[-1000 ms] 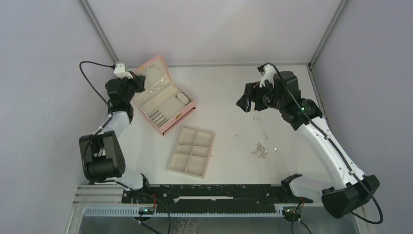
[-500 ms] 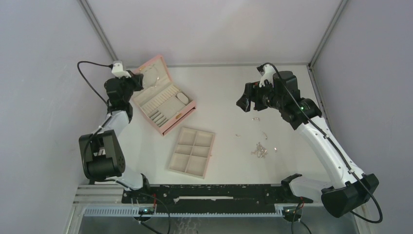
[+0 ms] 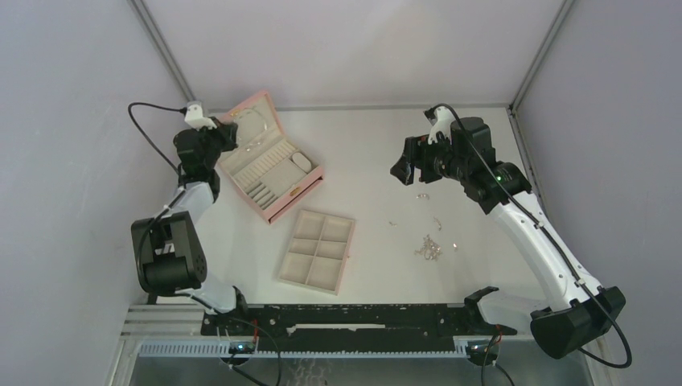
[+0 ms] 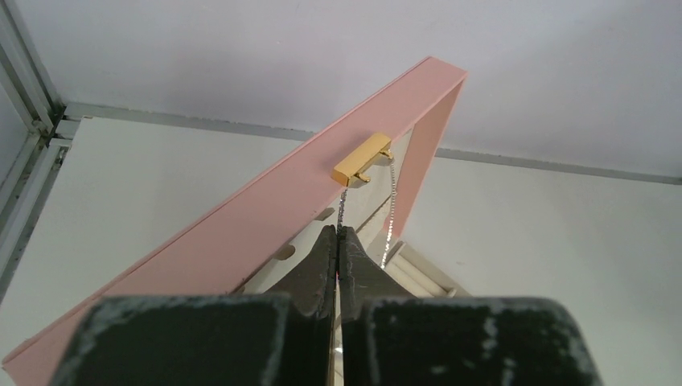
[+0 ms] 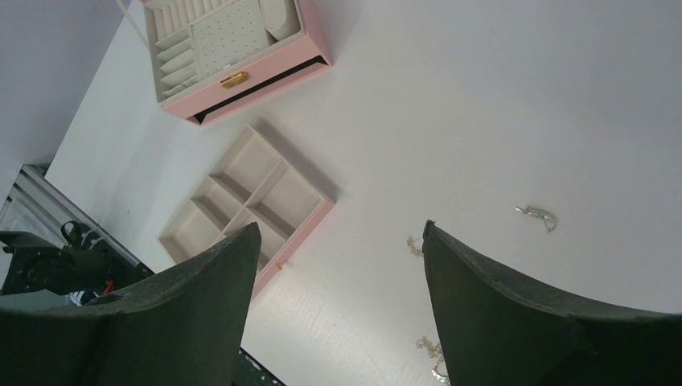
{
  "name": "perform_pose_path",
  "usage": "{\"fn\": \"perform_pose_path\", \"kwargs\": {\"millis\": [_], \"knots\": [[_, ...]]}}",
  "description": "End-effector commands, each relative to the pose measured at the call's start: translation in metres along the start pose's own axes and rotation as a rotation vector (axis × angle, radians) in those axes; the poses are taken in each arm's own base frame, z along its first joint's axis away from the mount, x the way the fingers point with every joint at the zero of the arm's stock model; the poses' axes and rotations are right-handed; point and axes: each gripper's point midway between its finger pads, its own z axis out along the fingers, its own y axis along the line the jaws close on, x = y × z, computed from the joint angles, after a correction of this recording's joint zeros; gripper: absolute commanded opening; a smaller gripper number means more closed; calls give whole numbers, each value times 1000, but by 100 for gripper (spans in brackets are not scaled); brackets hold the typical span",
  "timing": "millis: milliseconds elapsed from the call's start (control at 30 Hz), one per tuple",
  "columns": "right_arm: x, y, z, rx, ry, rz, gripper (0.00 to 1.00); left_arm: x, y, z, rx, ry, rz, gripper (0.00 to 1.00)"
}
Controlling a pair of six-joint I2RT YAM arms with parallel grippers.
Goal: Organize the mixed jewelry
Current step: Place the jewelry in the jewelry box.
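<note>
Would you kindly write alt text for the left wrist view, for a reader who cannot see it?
The left pincer is shut on a thin silver chain that runs up to the gold clasp on the edge of the pink box lid. A second strand hangs from the clasp beside the pincer, above the white table.

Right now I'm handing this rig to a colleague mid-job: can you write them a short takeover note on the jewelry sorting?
Left gripper: shut on the thin chain necklace, up at the raised lid of the pink box. The chain loops over the gold clasp.
Right gripper: open, holding nothing, above the table.
Done: the necklace is at the lid but not yet released.
Left: the chain cluster and small silver pieces lie loose on the table. The beige tray looks empty.
</note>
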Motion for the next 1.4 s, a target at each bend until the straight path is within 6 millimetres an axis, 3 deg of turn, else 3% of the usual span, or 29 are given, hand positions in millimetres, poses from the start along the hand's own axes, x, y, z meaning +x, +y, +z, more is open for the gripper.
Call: {"fn": "perform_pose_path", "kwargs": {"millis": [0, 433, 733, 1367], "knots": [[-9, 0, -2, -1, -34, -12, 83, -19, 1, -1, -12, -85, -18, 0], [-7, -1, -3, 4, -27, -7, 83, -1, 5, -3, -30, -62, -47, 0], [-7, 0, -4, 3, -27, -2, 83, 0, 1, -2, -21, -62, -47, 0], [-4, 0, -7, 11, -20, 0, 83, 6, 20, -3, -118, -30, -23, 1]]}}
